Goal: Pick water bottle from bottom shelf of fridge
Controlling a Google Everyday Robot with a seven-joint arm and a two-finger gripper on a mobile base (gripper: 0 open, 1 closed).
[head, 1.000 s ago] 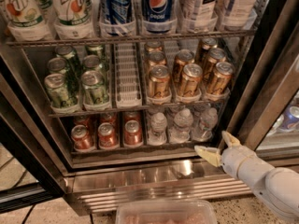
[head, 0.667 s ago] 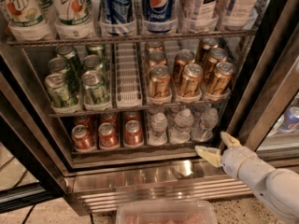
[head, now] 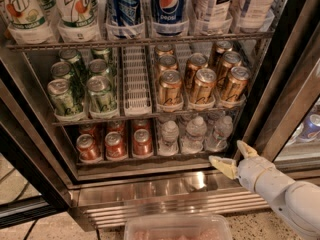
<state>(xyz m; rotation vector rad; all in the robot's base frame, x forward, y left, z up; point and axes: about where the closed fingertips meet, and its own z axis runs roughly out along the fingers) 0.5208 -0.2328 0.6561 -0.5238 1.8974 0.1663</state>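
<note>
the gripper [head: 234, 157] hangs just outside the fridge [head: 175, 196], off the front right corner of the bottom shelf [head: 150, 160], level with its steel lip. its two pale fingers [head: 223, 165] are spread apart and hold nothing. one points left along the lip and the other slants up toward the rack, so the hand reads as released and ready to close round something

the water bottle [head: 220, 132] nearest it stands upright at the right edge of the shelf, just behind the lip. two more alike stand in the lanes to its left. the narrow wire lanes seem meant to keep each row lined up to the front edge, and they leave little room either side of a bottle. red cans [head: 115, 145] fill the left half of the same shelf, well apart from the gripper. green cans [head: 75, 89] and gold cans [head: 200, 84] sit on the tier above [head: 150, 115]

my reading: this is the approach, with no contact yet. the arm [head: 295, 199] enters from the low right, likely because the tier above blocks a reach from overhead. the next move calls for going in over the lip with a finger either side of the right bottle. the risk is a finger catching the lip or nudging the neighbour
</note>
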